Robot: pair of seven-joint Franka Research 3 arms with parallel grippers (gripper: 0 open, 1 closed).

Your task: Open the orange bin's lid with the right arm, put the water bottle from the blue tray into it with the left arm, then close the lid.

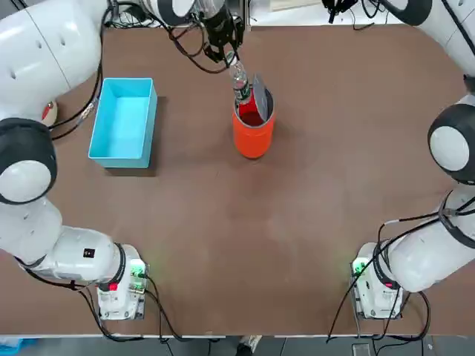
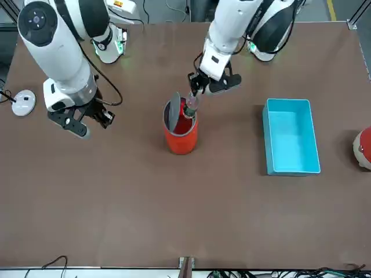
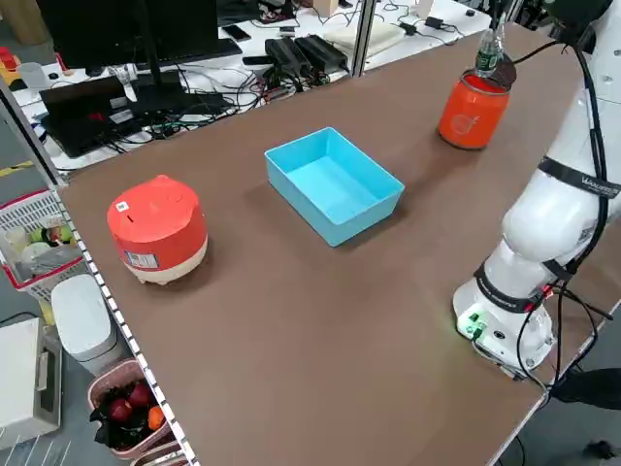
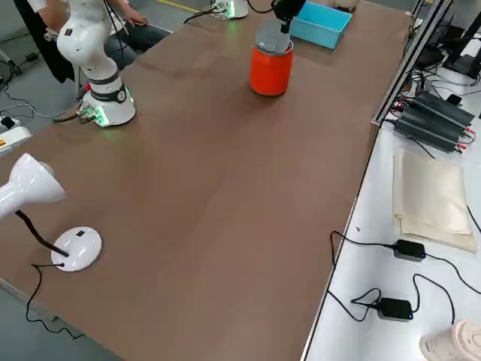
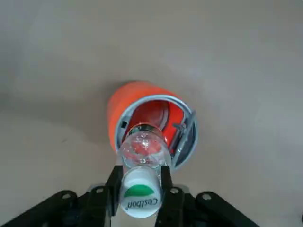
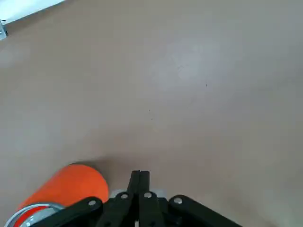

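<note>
A: So, where's the small clear plastic bottle with white cap and dark label band [image 1: 241, 83]?
B: At the mouth of the upright orange cylinder bin with red-orange inside [image 1: 252, 141]. Left gripper [image 5: 141, 170] over the bin's opening, clamped on the bottle at the cap end.

A: Handling?
B: Light, I'd judge; thin wall, likely to dent under a hard squeeze, smooth enough to slip. Best hold is the stiffer neck, just under the cap; leaves the body free to go in.

A: Which way does it point?
B: Cap up at the gripper, base down into the bin's mouth. Long axis steep, somewhat tilted. Can't tell whether it touches the rim.

A: Lid?
B: Round flat grey-silver disc [image 2: 174, 111], swung up on edge at the bin's right-arm side. Could snag the bottle if it drifts that way.

A: Right gripper [image 6: 140, 172]?
B: Off to the bin's right, well apart, fingers together, nothing between. Closing the lid looks like its job once the bottle is released.
</note>
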